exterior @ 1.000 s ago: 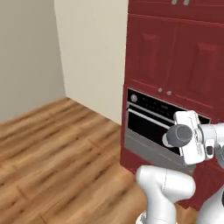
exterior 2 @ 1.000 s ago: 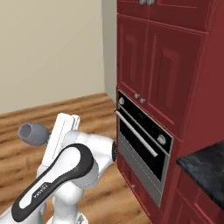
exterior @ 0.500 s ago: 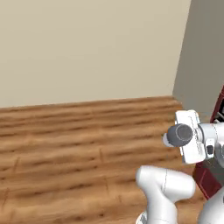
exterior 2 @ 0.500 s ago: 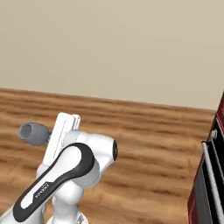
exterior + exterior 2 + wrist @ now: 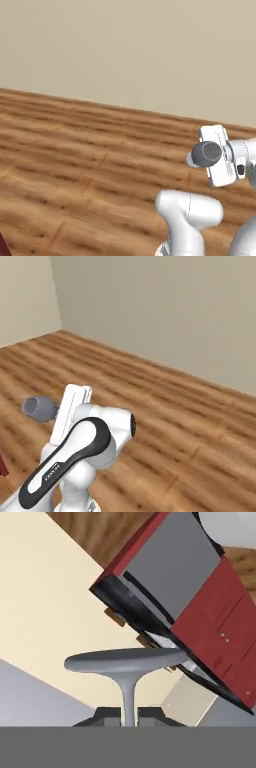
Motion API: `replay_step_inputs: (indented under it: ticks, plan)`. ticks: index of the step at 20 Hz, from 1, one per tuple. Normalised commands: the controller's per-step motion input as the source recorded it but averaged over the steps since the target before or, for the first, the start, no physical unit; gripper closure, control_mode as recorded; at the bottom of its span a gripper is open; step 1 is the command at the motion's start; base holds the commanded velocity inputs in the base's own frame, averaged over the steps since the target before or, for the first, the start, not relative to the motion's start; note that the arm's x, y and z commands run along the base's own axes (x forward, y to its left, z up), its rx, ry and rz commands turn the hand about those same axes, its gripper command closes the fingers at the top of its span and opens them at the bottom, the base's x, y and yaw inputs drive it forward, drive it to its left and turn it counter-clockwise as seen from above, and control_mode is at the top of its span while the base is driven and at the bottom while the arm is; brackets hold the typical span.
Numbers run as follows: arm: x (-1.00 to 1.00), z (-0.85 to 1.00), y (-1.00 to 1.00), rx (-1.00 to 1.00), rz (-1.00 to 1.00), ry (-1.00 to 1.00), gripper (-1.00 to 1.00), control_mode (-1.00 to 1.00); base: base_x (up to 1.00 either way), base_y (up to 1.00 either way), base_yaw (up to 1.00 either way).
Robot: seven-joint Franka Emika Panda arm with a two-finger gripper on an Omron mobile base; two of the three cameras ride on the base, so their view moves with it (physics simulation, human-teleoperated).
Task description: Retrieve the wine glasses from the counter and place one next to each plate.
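Step in hand: a wine glass (image 5: pixel 127 667) is being carried; wooden floor (image 5: pixel 75 150) and a plain wall (image 5: pixel 125 50) are faced from the base, so transit toward a plate is judged to be under way.
Pincer: closed tight on the thin stem, seen from the hand, the fingertips (image 5: pixel 107 714) pressed at either side of it.
Glass position: held in the pincer (image 5: pixel 128 716), off any table; its round foot is spread wide to one side of the fingertips.
Glass axis: the long axis runs along the stem, crosswise to the pincer's fingers, foot out to one side and bowl to the other.
Background: dark red cabinets (image 5: pixel 210 617) are seen tilted behind the glass.
Next move: a plate must be brought into view, then the glass turned foot-down beside it.
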Motion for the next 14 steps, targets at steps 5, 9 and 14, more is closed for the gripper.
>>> replay_step_inputs:
  ticks: [5, 9, 14]
  plan:
    - [0.00, 0.00, 0.00, 0.00, 0.00, 0.00, 1.00, 1.00, 0.51, 0.25, 0.73]
    - [0.00, 0.00, 0.00, 0.00, 0.00, 0.00, 1.00, 1.00, 0.86, -0.06, 0.70]
    - [0.00, 0.00, 0.00, 0.00, 0.00, 0.00, 1.00, 1.00, 1.00, -0.55, 0.46]
